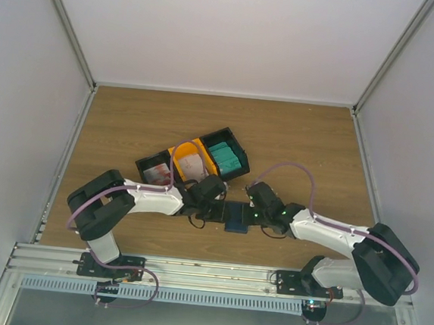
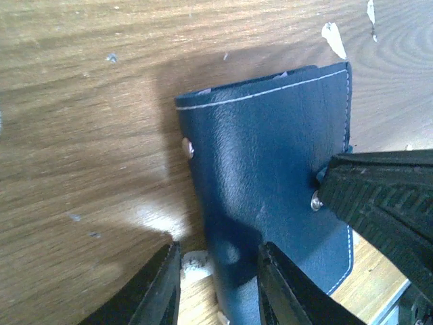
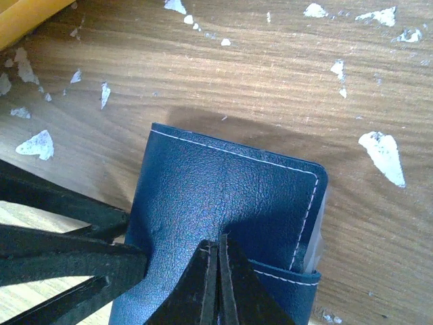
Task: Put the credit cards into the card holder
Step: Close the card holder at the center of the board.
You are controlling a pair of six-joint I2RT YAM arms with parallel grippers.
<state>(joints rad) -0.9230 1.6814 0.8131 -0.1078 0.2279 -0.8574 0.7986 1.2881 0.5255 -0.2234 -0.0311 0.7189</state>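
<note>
One holder (image 1: 237, 217), closed, between both arms, long axis near-to-far. The left gripper (image 2: 220, 288) is part-open, astride the holder's left edge. The right gripper (image 3: 218, 264) is closed, tips on the holder's right side. The cards (image 1: 225, 157) are in bins (image 1: 173, 161) just beyond the holder.

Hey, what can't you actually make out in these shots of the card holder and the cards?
- Card holder slots: folded shut in both wrist views; the cover hides any cards inside.
- Left claw grip: left wrist view's bottom edge crops it; pinching or merely straddling is unclear.
- Right claw: whether its shut tips pinch leather is hidden by the tips, right wrist view.
- Credit cards: top view, too small to count.
</note>
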